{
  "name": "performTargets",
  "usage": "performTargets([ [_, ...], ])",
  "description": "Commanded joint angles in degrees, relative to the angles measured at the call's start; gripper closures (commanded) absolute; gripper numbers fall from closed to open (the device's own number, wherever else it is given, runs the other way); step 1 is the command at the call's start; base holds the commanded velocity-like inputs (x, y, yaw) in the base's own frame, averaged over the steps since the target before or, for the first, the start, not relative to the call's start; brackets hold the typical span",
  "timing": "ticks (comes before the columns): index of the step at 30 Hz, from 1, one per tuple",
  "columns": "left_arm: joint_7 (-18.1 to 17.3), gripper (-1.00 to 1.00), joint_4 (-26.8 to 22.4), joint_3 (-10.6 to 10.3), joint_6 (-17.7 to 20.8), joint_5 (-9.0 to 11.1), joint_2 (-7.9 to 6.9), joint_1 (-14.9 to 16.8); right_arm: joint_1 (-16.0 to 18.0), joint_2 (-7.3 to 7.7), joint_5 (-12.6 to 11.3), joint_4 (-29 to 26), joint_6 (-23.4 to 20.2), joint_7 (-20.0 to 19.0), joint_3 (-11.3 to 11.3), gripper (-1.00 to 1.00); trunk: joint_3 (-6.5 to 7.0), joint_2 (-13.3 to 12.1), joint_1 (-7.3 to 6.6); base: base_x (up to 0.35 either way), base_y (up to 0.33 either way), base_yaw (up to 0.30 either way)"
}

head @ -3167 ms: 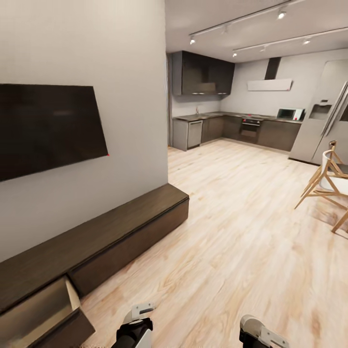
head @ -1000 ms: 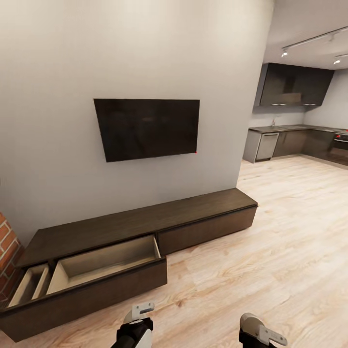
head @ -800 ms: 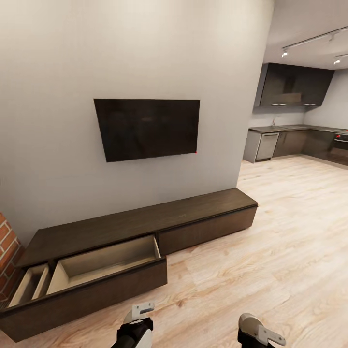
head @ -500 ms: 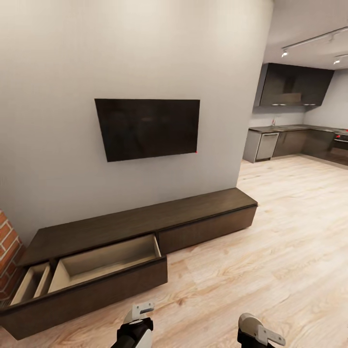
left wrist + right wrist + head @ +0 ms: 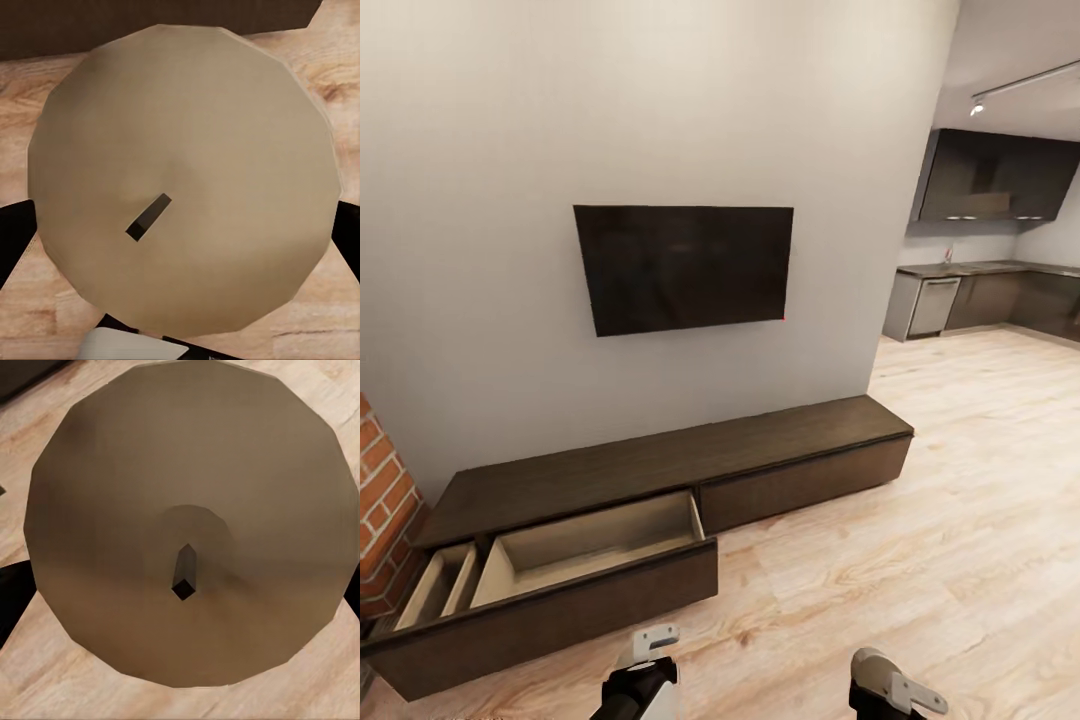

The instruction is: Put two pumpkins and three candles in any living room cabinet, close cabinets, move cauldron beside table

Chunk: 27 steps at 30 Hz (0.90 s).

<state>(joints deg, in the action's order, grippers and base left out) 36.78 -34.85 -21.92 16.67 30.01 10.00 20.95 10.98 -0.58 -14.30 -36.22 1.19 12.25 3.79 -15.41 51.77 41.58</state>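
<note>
Two candles are in hand, one per arm. Left wrist view: a beige candle [image 5: 184,180] seen end-on, its small dark wick [image 5: 148,217] off centre, with the black fingers [image 5: 15,240] of the left gripper [image 5: 180,247] pressed against opposite sides of it, closed on the wax. Pale wood floor [image 5: 341,82] lies beneath, and a strip of dark brown front runs along one edge. Right wrist view: a second candle [image 5: 191,521], browner in shade, wick [image 5: 183,572] near the middle, the right gripper [image 5: 180,600] clamped on it the same way, a black finger [image 5: 13,596] showing at the flank. Plank floor behind it too.

Head view: both forearms sit at the lower edge, the left arm [image 5: 640,675] dark with a white bracket, the right arm [image 5: 885,685] pale grey; the gripper tips fall below the frame.

Ahead, the long low dark cabinet [image 5: 660,465] runs along the base of a grey wall [image 5: 660,100], a black television [image 5: 685,265] mounted above it. At its left end a wide drawer [image 5: 560,590] stands pulled out, showing pale beige inner walls, split into a narrow compartment [image 5: 440,585] by the brick and a wide compartment [image 5: 595,545] beside it. Nothing is visible inside either. The right-hand cabinet front [image 5: 805,480] is flush shut.

Red brick [image 5: 385,510] edges the far left. To the right the floor [image 5: 960,520] opens toward a kitchen [image 5: 990,260] with dark cupboards.
</note>
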Motion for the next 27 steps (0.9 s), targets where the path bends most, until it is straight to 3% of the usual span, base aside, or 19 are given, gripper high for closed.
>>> performTargets([
  [1,0.3,1.0,0.0,-0.1,0.3,0.1,0.0,0.1,0.0,-0.03,-0.6,-0.1,0.1,0.1,0.1,1.0,-0.04,0.1,0.04,0.148,0.188,0.272],
  [21,0.4,1.0,-0.2,-0.1,0.2,0.4,0.0,0.1,0.0,-0.03,-0.6,-0.1,0.0,0.1,0.1,1.0,0.25,0.1,0.04,0.011,0.037,0.252],
  [27,0.5,1.0,-0.2,0.0,0.5,0.5,0.0,0.1,0.0,-0.03,-0.6,-0.2,0.0,0.0,0.1,1.0,1.33,-2.3,-1.28,0.0,0.0,0.279],
])
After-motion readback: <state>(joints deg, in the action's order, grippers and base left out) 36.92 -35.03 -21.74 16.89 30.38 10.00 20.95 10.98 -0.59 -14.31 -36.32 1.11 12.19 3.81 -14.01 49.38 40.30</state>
